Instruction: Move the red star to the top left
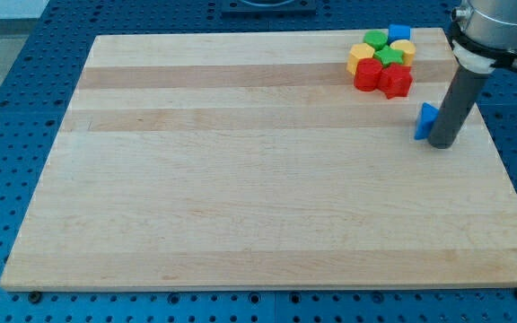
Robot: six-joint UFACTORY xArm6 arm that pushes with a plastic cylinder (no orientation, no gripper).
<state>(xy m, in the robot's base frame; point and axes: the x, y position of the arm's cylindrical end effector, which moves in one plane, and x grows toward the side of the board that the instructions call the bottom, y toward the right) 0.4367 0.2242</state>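
Note:
The red star (396, 81) lies near the view's top right, at the lower right of a tight cluster of blocks. A red round block (366, 75) touches its left side. A green star (387, 56) sits just above it. My tip (442, 143) rests on the board below and to the right of the red star, apart from it. A blue block (425, 120) sits against the left side of the rod, partly hidden by it.
The cluster also holds a yellow block (359, 56), a green block (376, 39), a blue block (398, 33) and a yellow block (405, 49). The wooden board (240, 179) lies on a blue perforated table (25, 90).

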